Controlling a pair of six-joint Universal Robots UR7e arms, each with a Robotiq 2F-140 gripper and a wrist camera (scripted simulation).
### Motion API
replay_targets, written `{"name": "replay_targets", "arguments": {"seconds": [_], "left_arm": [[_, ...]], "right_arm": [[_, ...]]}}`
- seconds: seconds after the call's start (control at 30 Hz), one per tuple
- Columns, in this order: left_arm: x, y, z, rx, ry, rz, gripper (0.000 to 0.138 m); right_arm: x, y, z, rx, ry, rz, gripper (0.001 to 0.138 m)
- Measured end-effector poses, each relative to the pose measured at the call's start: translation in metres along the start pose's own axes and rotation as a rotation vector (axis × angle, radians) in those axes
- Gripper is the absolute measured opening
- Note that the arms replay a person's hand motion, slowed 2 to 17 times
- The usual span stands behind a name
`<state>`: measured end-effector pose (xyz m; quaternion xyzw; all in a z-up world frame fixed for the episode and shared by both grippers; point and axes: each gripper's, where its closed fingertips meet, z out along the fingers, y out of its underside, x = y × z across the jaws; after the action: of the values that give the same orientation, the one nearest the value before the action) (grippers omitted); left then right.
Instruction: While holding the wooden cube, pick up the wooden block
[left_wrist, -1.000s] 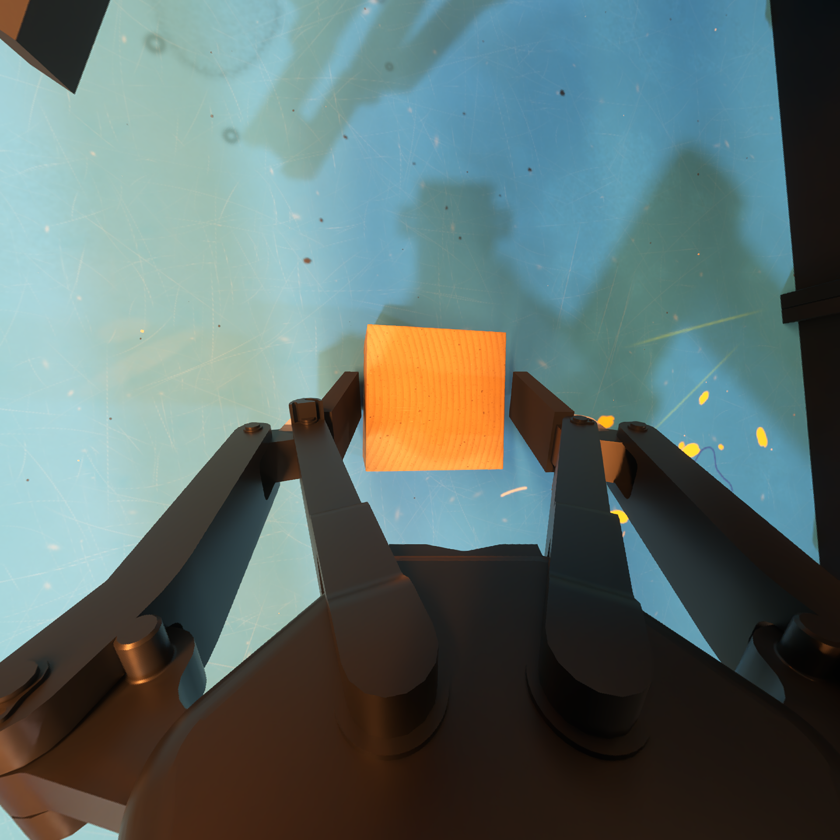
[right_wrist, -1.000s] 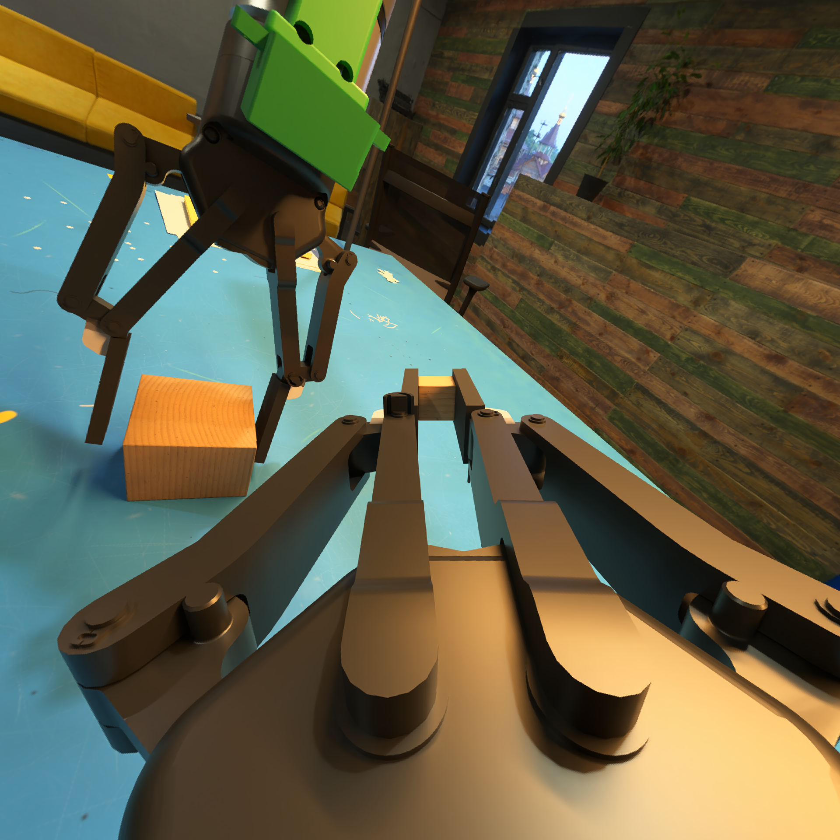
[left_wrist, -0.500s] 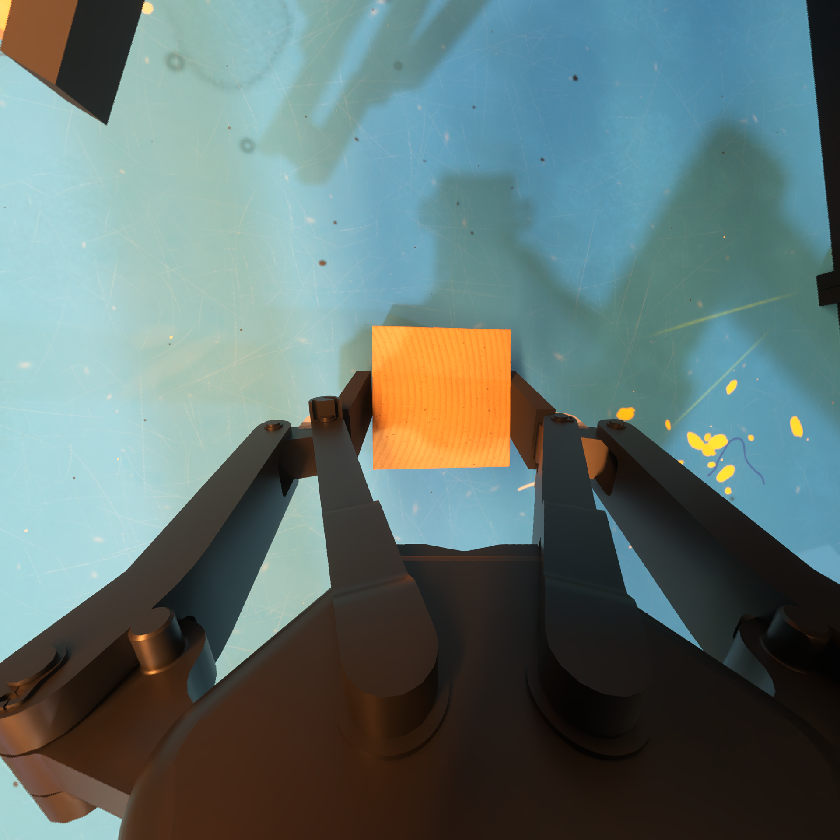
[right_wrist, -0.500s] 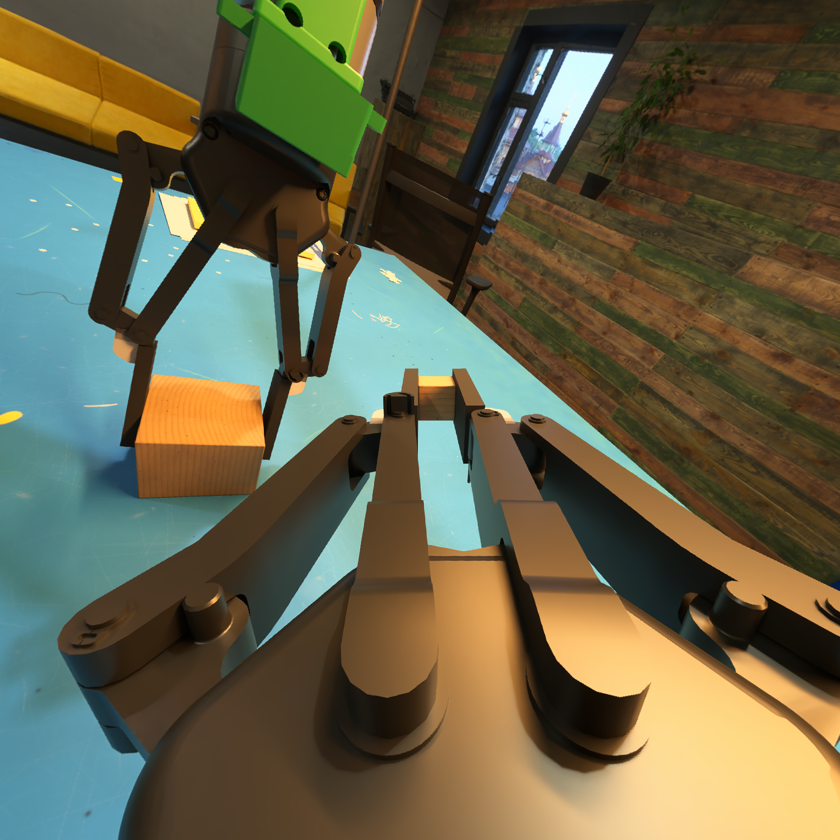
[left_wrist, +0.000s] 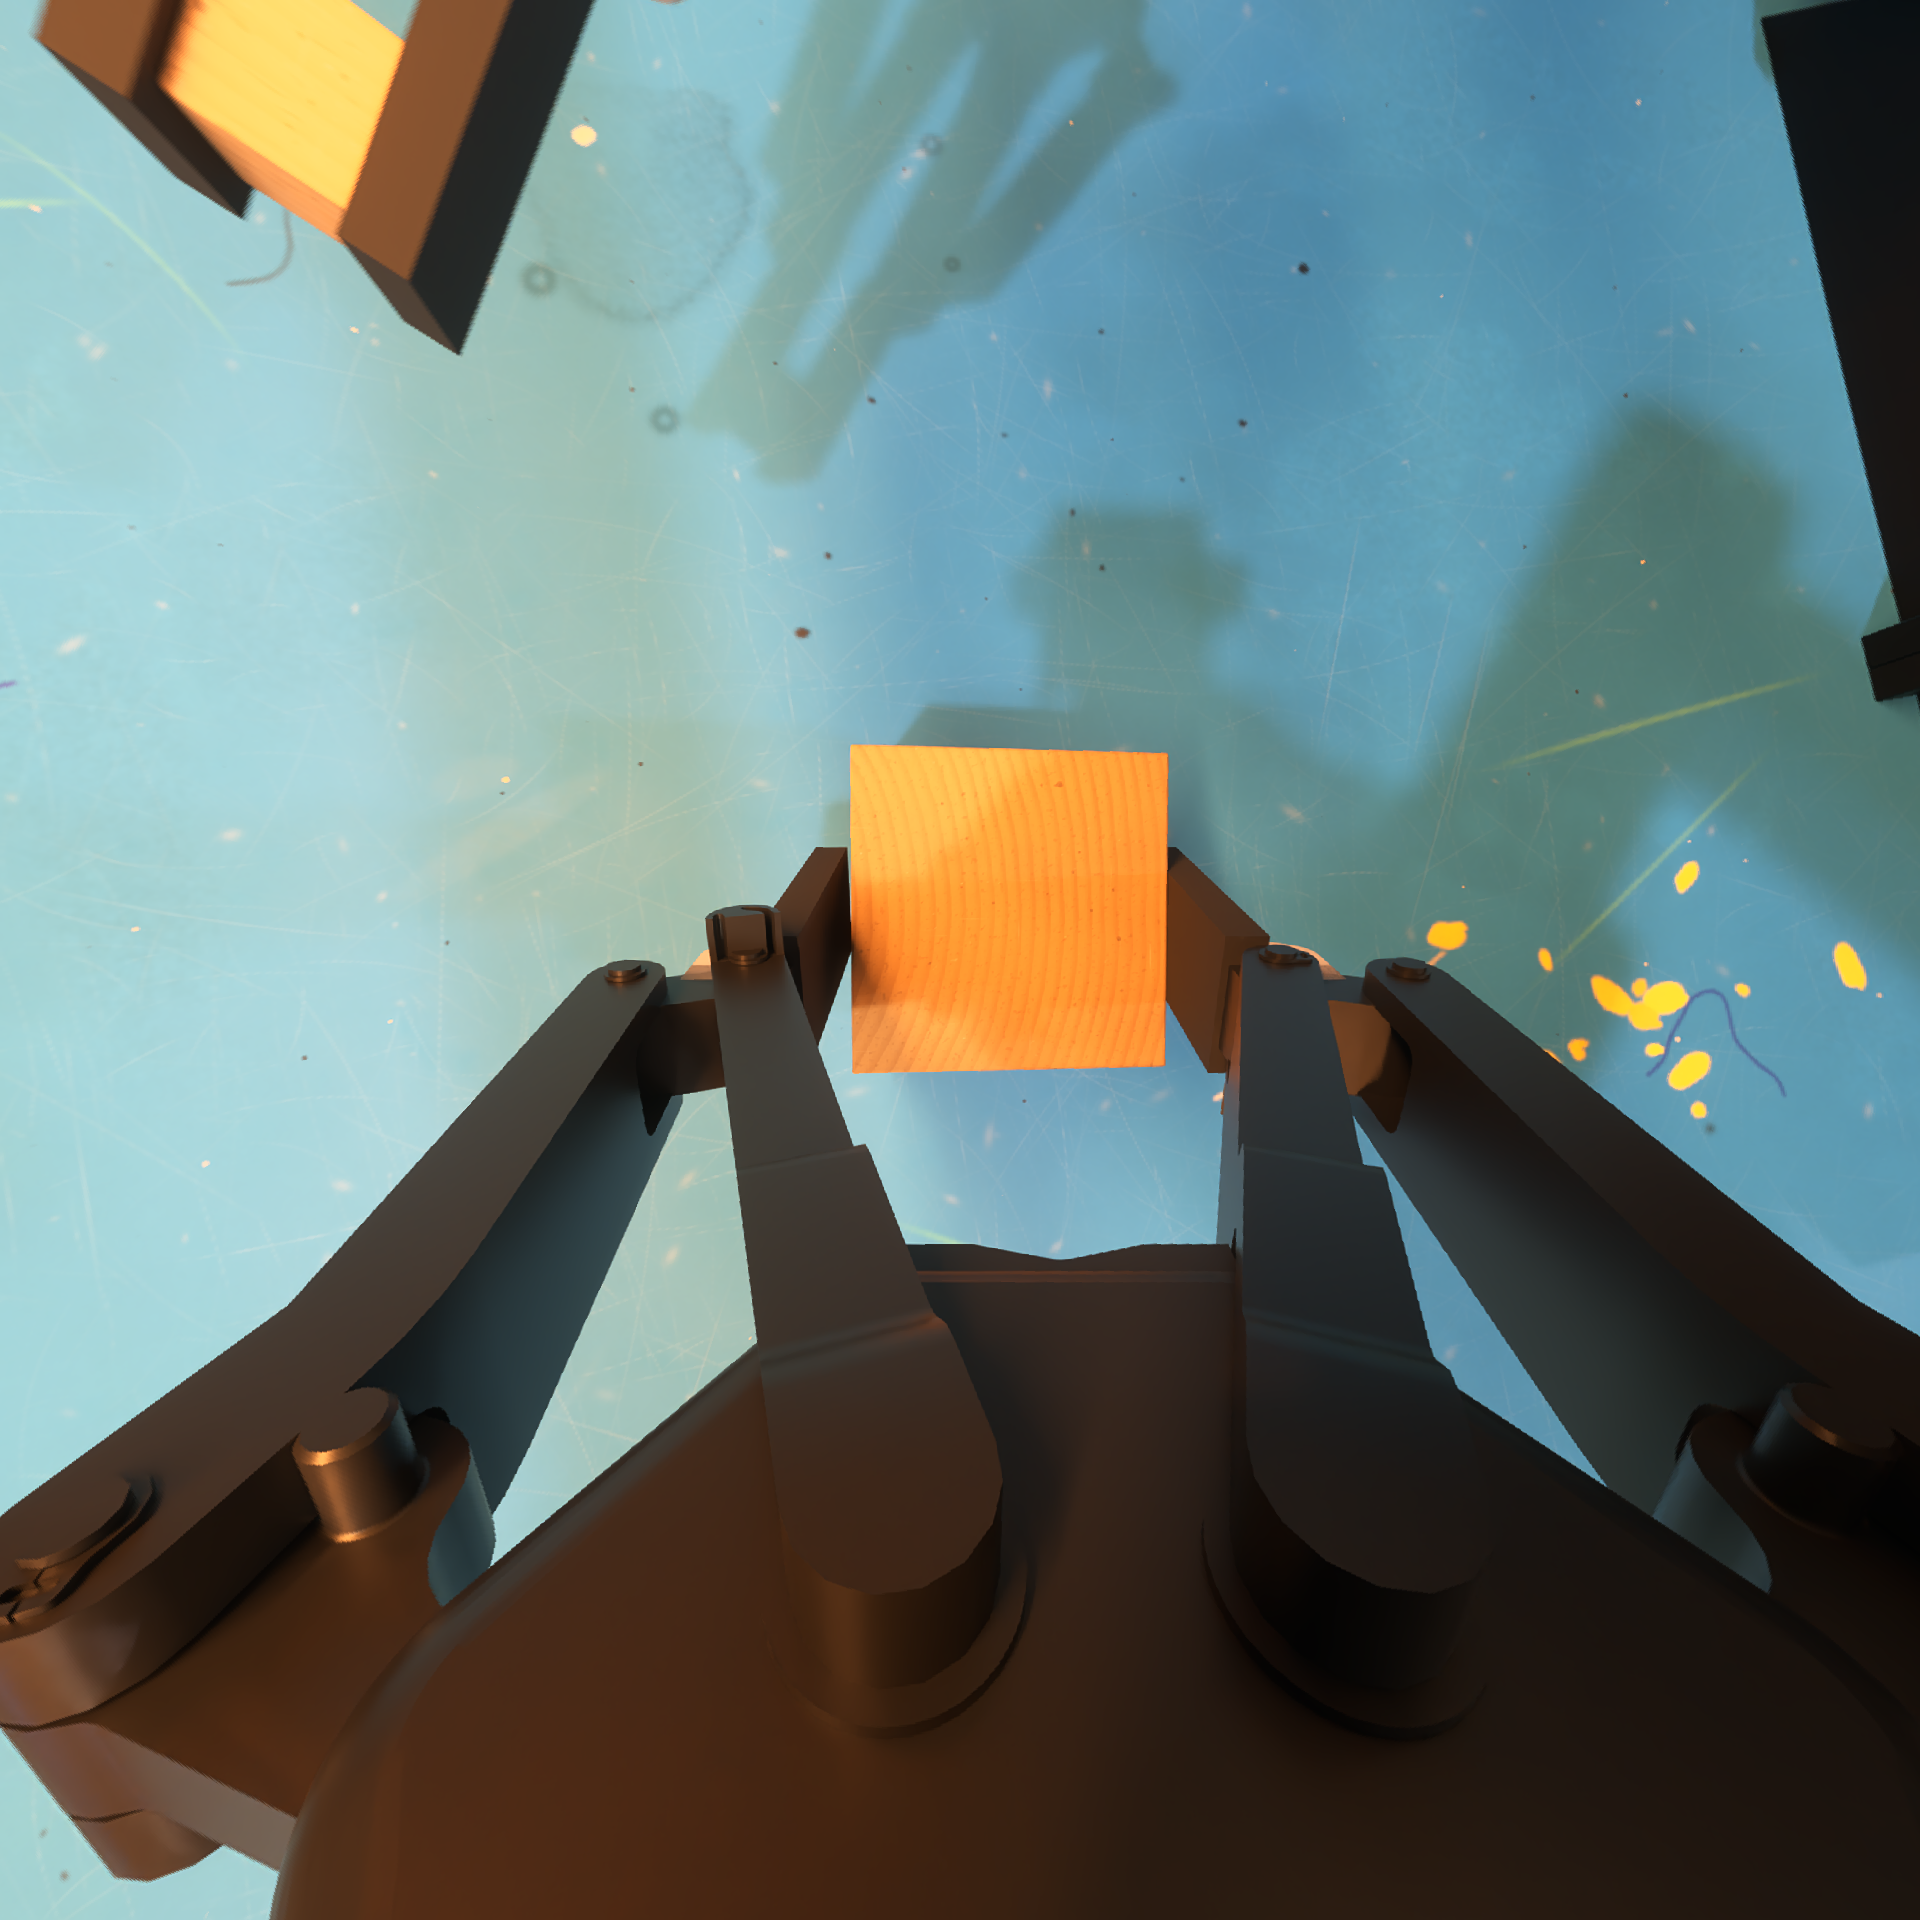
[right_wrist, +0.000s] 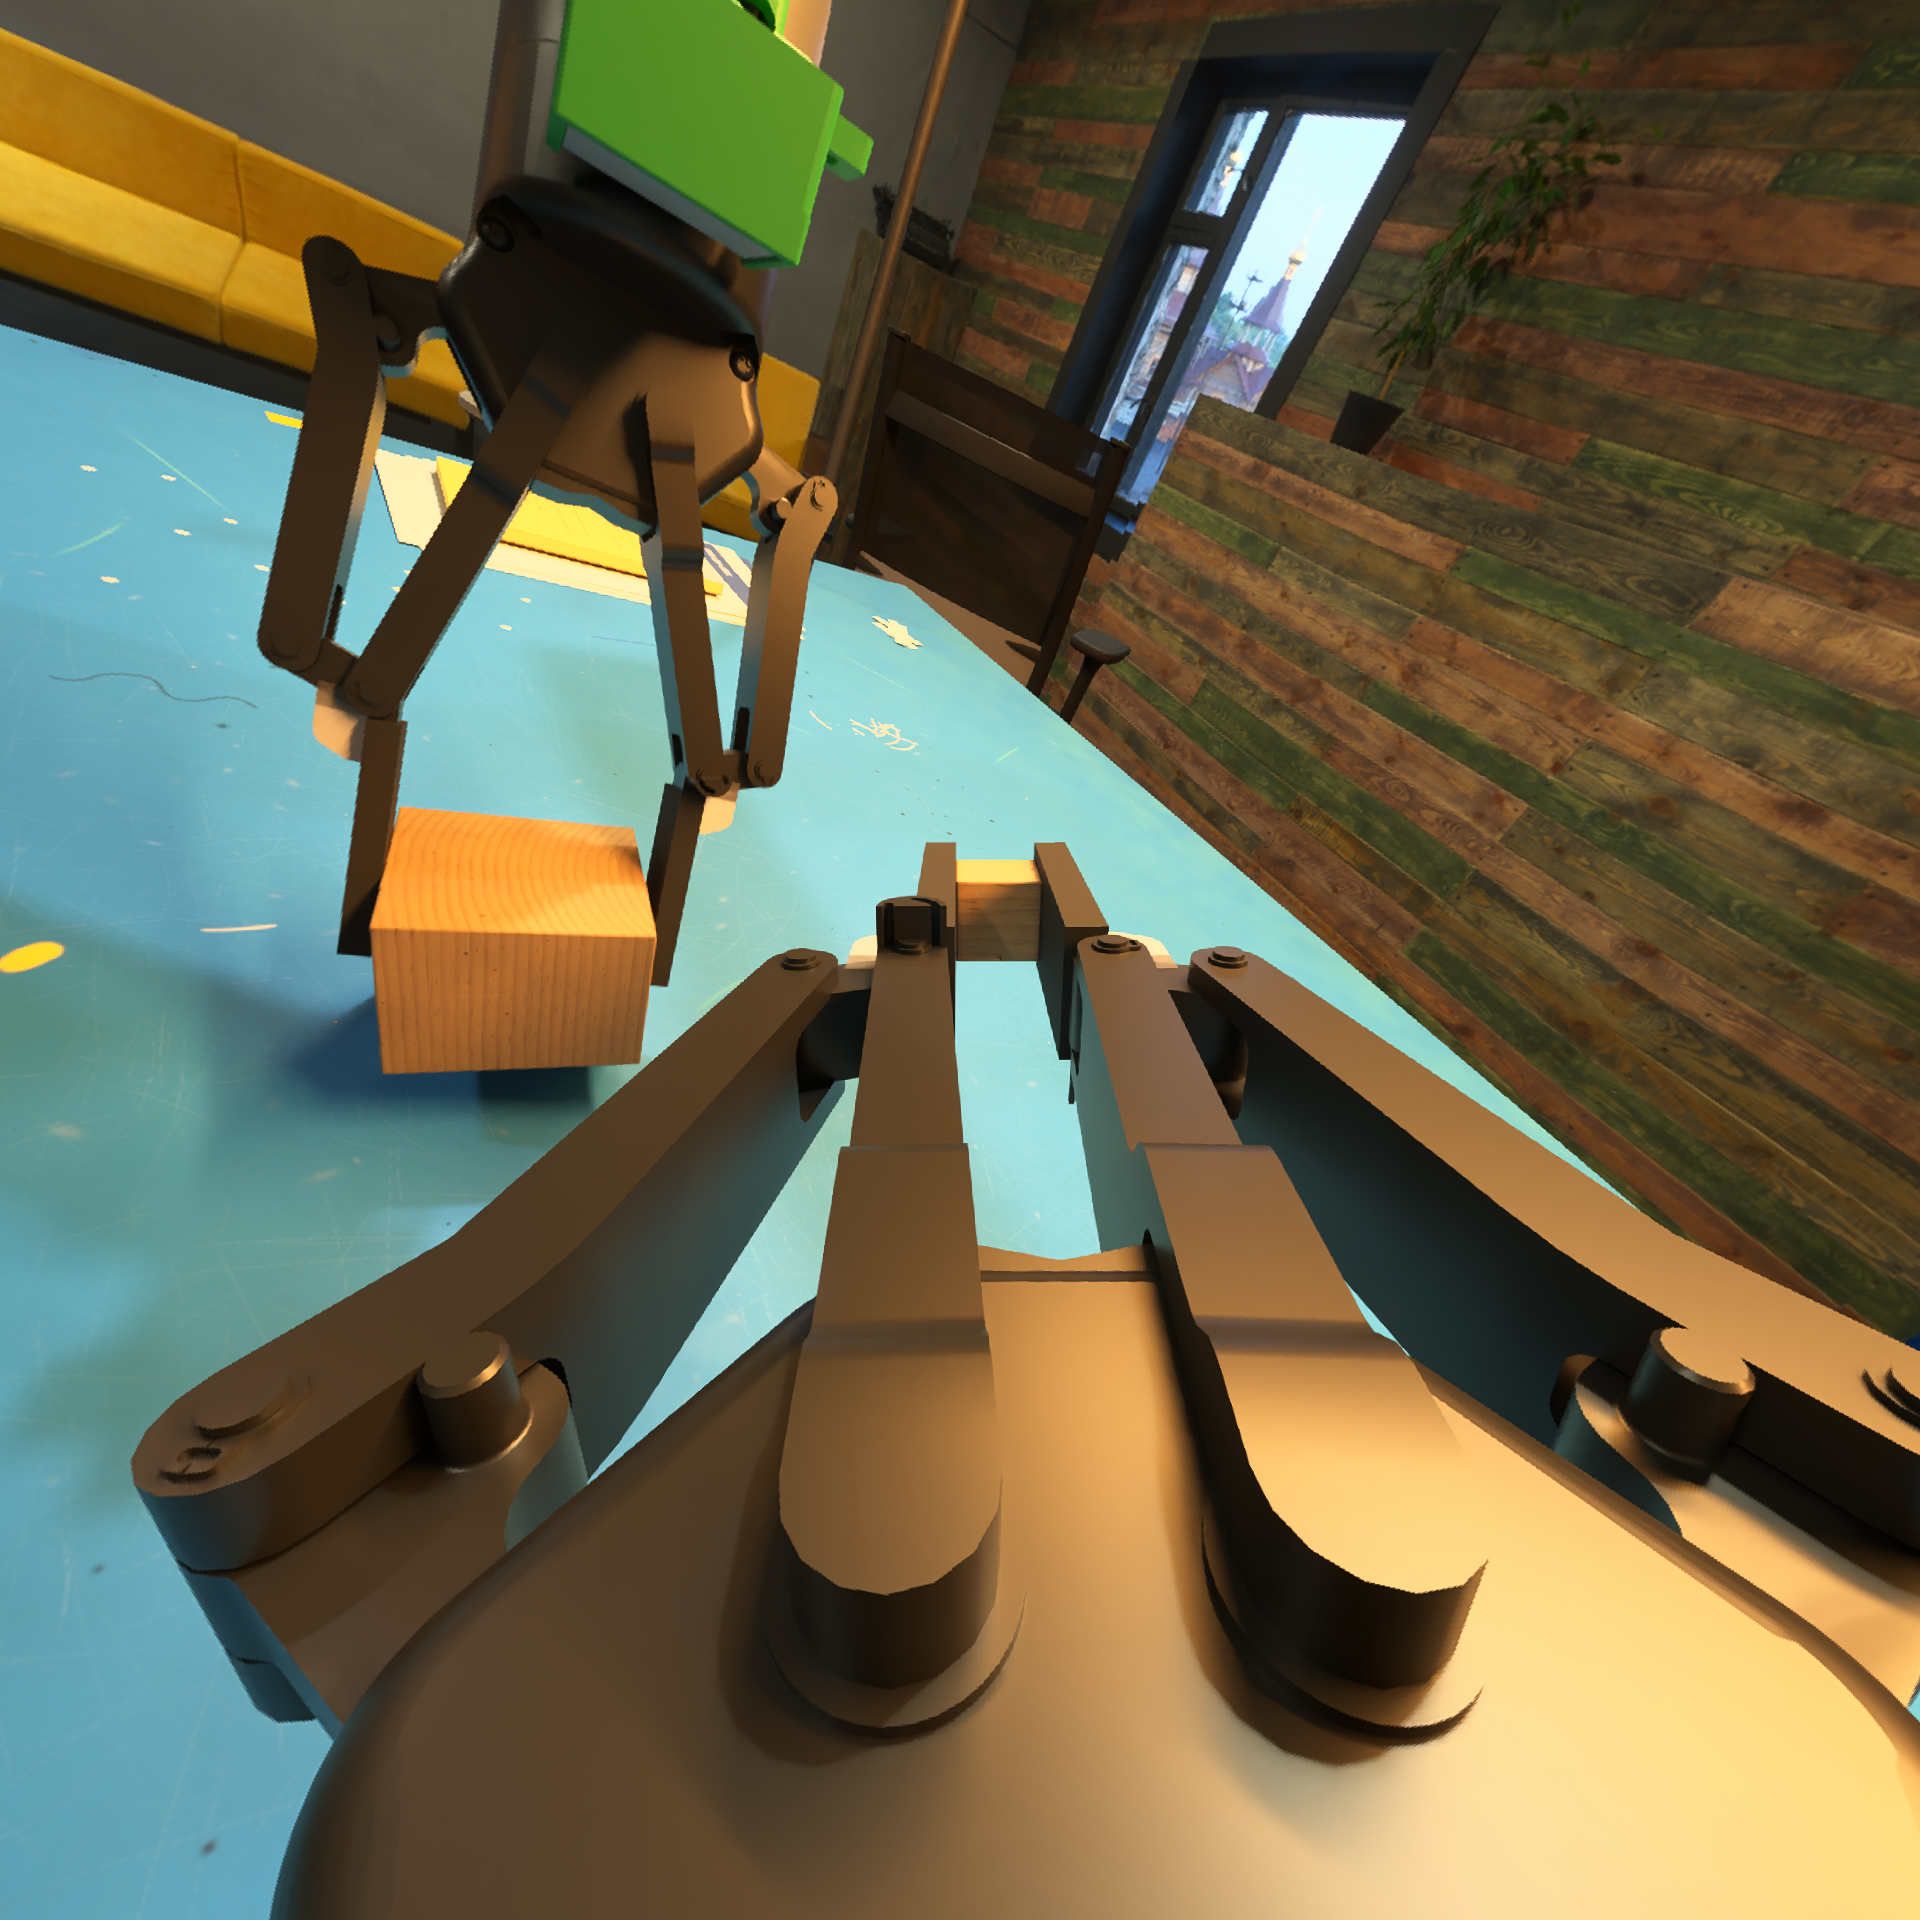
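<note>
My left gripper (left_wrist: 1008, 894) is shut on the wooden block (left_wrist: 1008, 909), a large orange-lit piece with its side faces between the two pads. In the right wrist view the block (right_wrist: 509, 935) hangs a little above the blue table (right_wrist: 156, 1143), with its shadow under it, held by the left gripper (right_wrist: 514, 935). My right gripper (right_wrist: 997, 894) is shut on the small wooden cube (right_wrist: 997, 904) and holds it in the air. In the left wrist view the right gripper (left_wrist: 281, 125) and the cube (left_wrist: 281, 114) show at the top left.
The table's right edge runs along a wood-plank wall (right_wrist: 1558, 727). A dark chair (right_wrist: 977, 468) stands past the far corner. Papers (right_wrist: 540, 540) lie on the table behind the left gripper. A yellow sofa (right_wrist: 156, 229) is at the back. A dark post (left_wrist: 1860, 312) is at the right.
The left fingers closed on the block, then lifted it off the table. The right gripper with the cube has come further into the left wrist view.
</note>
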<state>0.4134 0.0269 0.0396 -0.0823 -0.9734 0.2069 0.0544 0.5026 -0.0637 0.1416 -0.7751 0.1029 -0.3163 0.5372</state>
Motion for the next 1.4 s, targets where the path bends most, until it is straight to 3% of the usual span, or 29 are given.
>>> {"name": "replay_targets", "arguments": {"seconds": [0.8, 1.17, 1.4], "left_arm": [[-0.036, -0.002, -0.059, 0.174, -0.216, -0.031, 0.074], [-0.034, -0.012, -0.085, 0.321, -0.205, -0.041, 0.074], [-0.042, 0.0, -0.094, 0.301, -0.253, -0.072, 0.074]], "right_arm": [[-0.007, 0.003, 0.0, -0.02, -0.057, 0.003, 0.02], [-0.008, 0.006, 0.001, -0.032, -0.071, 0.006, 0.02], [-0.01, 0.009, 0.002, -0.046, -0.078, 0.003, 0.02]]}}
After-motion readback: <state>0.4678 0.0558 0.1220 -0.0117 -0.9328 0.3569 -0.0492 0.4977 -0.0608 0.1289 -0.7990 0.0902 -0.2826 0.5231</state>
